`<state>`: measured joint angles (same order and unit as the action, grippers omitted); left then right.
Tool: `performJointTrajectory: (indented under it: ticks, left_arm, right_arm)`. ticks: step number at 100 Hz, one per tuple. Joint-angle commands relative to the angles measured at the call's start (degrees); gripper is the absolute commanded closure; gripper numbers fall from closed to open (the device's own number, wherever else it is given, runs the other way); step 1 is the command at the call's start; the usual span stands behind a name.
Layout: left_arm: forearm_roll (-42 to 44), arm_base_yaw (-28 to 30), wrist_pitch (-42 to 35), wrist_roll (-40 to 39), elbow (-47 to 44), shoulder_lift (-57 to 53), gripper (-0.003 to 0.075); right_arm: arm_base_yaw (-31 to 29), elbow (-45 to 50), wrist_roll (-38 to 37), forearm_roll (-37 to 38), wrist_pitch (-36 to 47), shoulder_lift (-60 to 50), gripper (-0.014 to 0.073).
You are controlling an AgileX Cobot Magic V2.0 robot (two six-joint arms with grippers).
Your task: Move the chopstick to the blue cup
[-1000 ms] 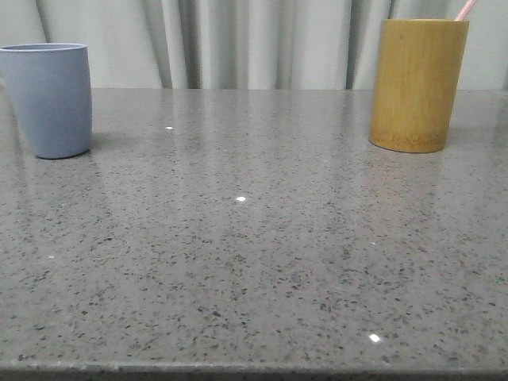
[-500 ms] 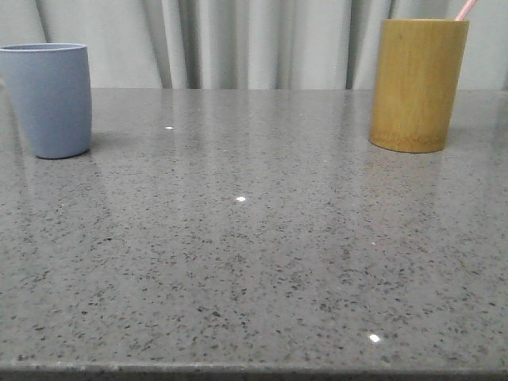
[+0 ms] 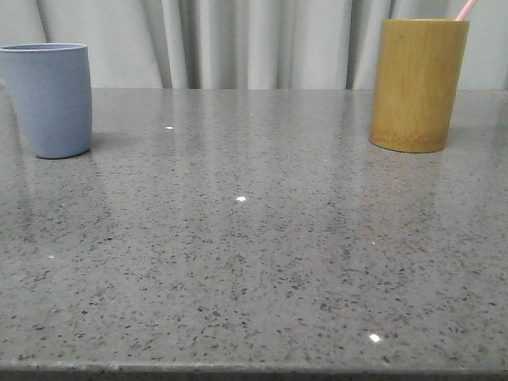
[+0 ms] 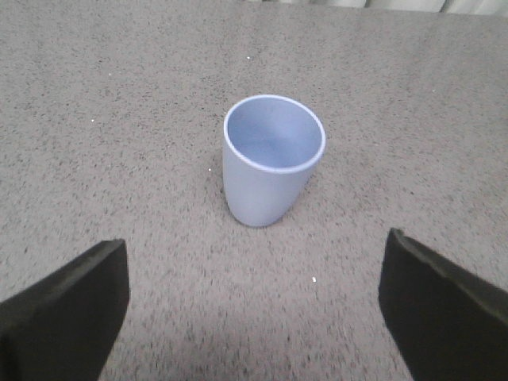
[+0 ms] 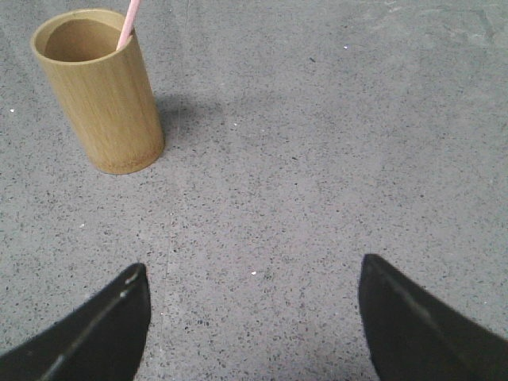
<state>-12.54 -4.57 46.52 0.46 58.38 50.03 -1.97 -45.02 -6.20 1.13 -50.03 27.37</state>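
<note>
Chopstick point(image 3: 467, 9): thin pink stick, stood in the bamboo cylinder point(image 3: 417, 84), far right.
Blue cup point(image 3: 49, 99): matte, tapered, far left.
Bench point(image 3: 254, 262): speckled grey stone.
Left hand point(image 4: 254, 305): fingers spread apart.
Right hand point(image 5: 252, 317): fingers spread apart.

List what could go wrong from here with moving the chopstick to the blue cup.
1. The chopstick is thin and leans on the rim of the bamboo holder; the open right gripper might miss it or nudge the holder over.
2. The blue cup is light-looking with a narrow base and stands far across the table; a long chopstick dropped in could tip it.
</note>
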Motion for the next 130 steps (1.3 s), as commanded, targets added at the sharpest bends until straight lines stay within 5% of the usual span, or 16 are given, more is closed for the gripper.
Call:
performJointTrajectory:
  ticks: [1, 41, 89, 108, 125, 130]
  left_arm:
    - [-1.15, -0.54, -4.12, 0.19, 5.72, 5.88, 0.0102]
    - [-1.15, -0.54, -0.63, 1.34, 21.41, 29.05, 0.0102]
    - [-0.93, -0.54, -1.08, 1.47, 23.39, 39.88, 0.013]
    - [-0.93, -0.54, -0.75, 1.47, 23.39, 40.1, 0.0353]
    - [-1.06, -0.54, -0.75, 1.47, 23.39, 40.1, 0.0737]
    - [-1.3, -0.54, -0.72, 1.64, 23.39, 40.1, 0.0736]
  right_arm:
    - [-0.15, -1.87, 0.45, 0.19, 4.16, 0.8, 0.0043]
    - [-0.15, -1.87, 0.45, 0.19, 4.16, 0.8, 0.0043]
    - [-0.15, -1.87, 0.45, 0.19, 4.22, 0.8, 0.0043]
    - [-0.15, -1.87, 0.45, 0.19, 4.41, 0.8, 0.0043]
    - [-0.15, -1.87, 0.45, 0.19, 4.59, 0.8, 0.0043]
    - [-0.15, -1.87, 0.45, 0.19, 4.59, 0.8, 0.0043]
